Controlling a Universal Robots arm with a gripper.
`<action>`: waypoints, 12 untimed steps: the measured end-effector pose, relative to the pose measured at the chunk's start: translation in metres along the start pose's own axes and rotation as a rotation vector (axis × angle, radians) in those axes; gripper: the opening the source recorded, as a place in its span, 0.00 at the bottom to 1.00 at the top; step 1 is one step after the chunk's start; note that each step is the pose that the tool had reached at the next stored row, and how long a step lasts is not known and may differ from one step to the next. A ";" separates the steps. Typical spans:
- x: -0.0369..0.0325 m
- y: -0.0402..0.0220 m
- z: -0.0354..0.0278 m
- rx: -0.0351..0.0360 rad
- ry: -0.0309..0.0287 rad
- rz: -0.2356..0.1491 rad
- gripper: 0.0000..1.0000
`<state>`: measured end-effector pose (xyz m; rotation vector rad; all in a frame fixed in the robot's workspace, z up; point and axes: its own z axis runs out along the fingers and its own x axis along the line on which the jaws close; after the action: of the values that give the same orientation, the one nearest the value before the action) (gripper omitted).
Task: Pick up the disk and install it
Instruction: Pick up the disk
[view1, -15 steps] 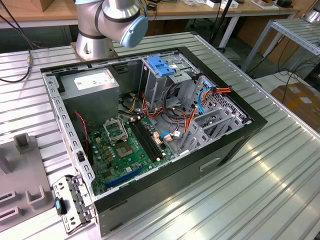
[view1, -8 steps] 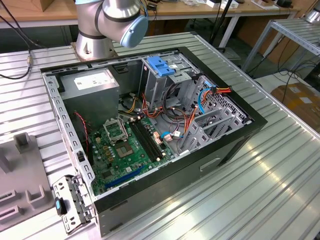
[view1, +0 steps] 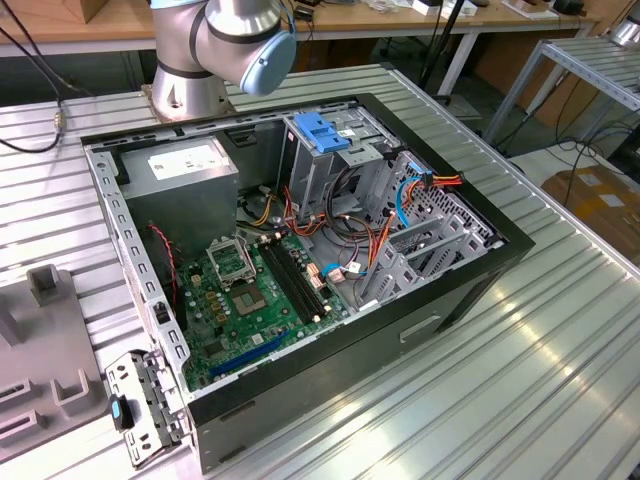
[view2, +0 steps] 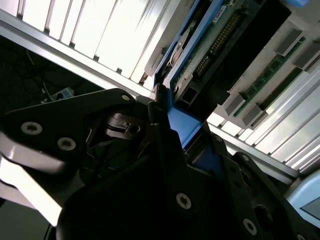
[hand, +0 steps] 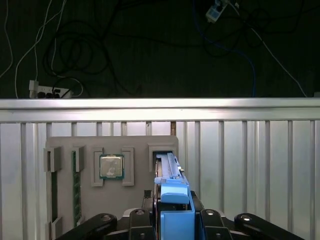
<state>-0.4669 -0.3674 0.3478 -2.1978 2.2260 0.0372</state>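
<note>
The robot's black hand (hand: 172, 222) is drawn narrow around the disk (hand: 169, 172), which stands on edge. In both wrist views its fingers (view2: 162, 147) press against either side of the disk's blue-framed end. The disk reaches straight out from the hand toward a recess in a grey fixture tray (hand: 135, 145). The angle leaves it unclear whether the far end still sits in that recess or has just lifted clear.

On the same tray, in the first wrist view, a square processor chip (hand: 111, 166) lies in its own pocket just beside the disk. A green memory stick (hand: 76, 187) lies in a slot farther off. The tray rests on a ribbed aluminium table (hand: 250, 160), and tangled cables and a power strip (hand: 47, 91) lie on the dark floor beyond its edge.

In the exterior view, an open computer case (view1: 470, 290) lies on its side across the middle of the table, close beside the tray at the exterior view's lower left. Inside it, the motherboard (view1: 250, 290) fills the lower centre. A grey power-supply box (view1: 185, 175) sits at the upper left of the case. An upright metal cage with a blue plastic top (view1: 320, 135) stands at the upper centre, with red, orange and blue wiring looping beside it. The arm's base (view1: 190, 85) rises behind the case at the exterior view's upper left.
</note>
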 end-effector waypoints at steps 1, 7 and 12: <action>0.0000 0.0000 -0.0027 -0.0001 0.0000 0.000 0.37; -0.0004 0.0001 -0.0148 0.0001 -0.0001 0.000 0.37; -0.0004 0.0001 -0.0153 -0.0001 0.0000 0.000 0.37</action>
<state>-0.4669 -0.3674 0.3630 -2.1979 2.2260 0.0374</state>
